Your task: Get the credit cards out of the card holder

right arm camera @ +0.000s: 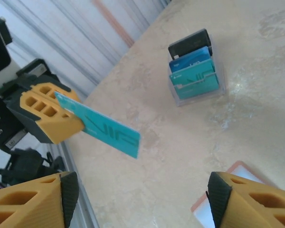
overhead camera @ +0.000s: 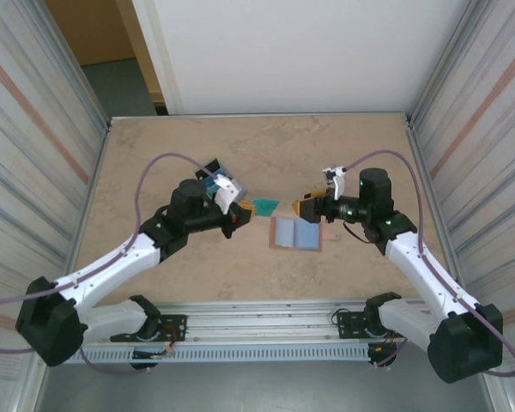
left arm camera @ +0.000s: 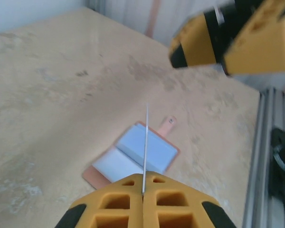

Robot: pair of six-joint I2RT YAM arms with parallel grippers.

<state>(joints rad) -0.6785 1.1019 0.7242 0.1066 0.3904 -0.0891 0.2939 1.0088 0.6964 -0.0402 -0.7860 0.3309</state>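
The card holder (overhead camera: 294,233) lies open flat on the table, pink outside, blue-grey pockets up, its snap tab (left arm camera: 168,124) pointing away from the left wrist camera. My left gripper (overhead camera: 244,214) hangs just left of it, shut on a teal credit card (overhead camera: 264,206). That card shows edge-on (left arm camera: 146,142) between the shut left gripper (left arm camera: 143,183) fingers, above the card holder (left arm camera: 128,159). In the right wrist view the teal card (right arm camera: 104,130) sticks out level from the left gripper (right arm camera: 61,118). My right gripper (right arm camera: 143,194) is open and apart from the card, a corner of the card holder (right arm camera: 204,216) beside it.
A clear stand (right arm camera: 195,66) holds a black, a blue and a teal card upright on the far side of the table (overhead camera: 154,154), behind the left wrist (overhead camera: 211,170). The right gripper (overhead camera: 305,207) faces the left one. Ribbed walls close both sides.
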